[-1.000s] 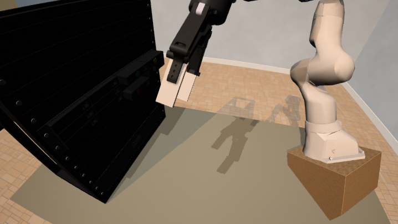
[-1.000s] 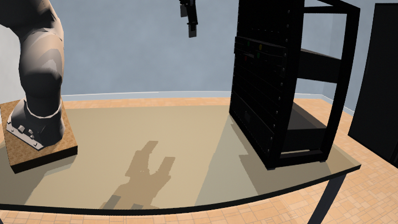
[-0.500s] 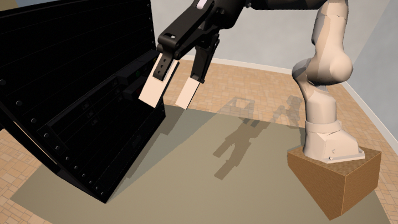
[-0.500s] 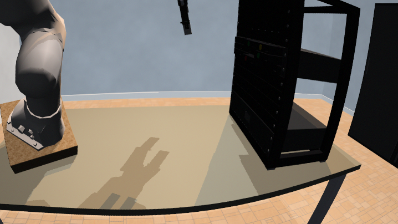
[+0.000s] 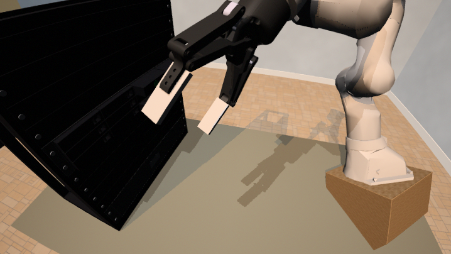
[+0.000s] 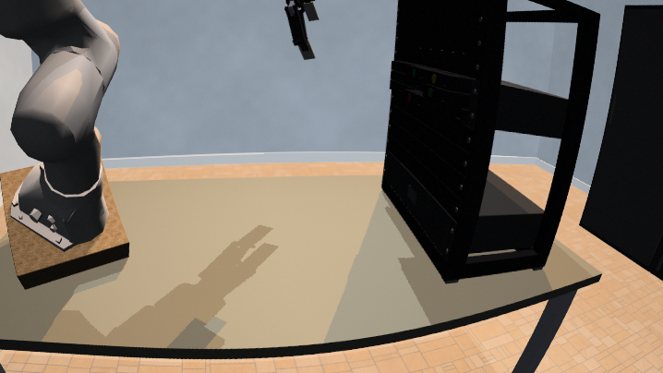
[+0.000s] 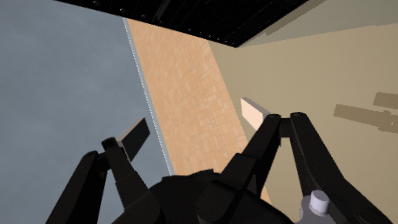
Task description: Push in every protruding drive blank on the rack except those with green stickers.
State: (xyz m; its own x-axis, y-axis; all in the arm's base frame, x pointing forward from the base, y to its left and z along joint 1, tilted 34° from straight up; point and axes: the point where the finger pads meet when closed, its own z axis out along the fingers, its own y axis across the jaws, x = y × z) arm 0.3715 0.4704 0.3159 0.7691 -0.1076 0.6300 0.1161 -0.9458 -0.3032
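The black rack point(image 5: 78, 63) point(image 6: 435, 152) point(image 7: 210, 15) stands upright on the table. Around the middle of its front is a band of drive blanks point(image 6: 445, 85) point(image 5: 147, 84). They carry small stickers: a green one point(image 6: 413, 72) and a yellow one point(image 6: 433, 77) in the upper row, a red one point(image 6: 408, 97) and a green one point(image 6: 429, 91) below. I cannot tell how far each blank sticks out. My gripper point(image 5: 183, 116) point(image 6: 303, 46) point(image 7: 193, 116) is open and empty. It hangs in the air in front of the rack at the height of the blanks, apart from it.
The tan table point(image 5: 205, 195) point(image 6: 278, 222) has a curved front edge. The arm's base stands on a wooden block point(image 5: 378, 202) point(image 6: 60, 259) opposite the rack. A second black cabinet point(image 6: 625, 138) stands on the floor beyond the table.
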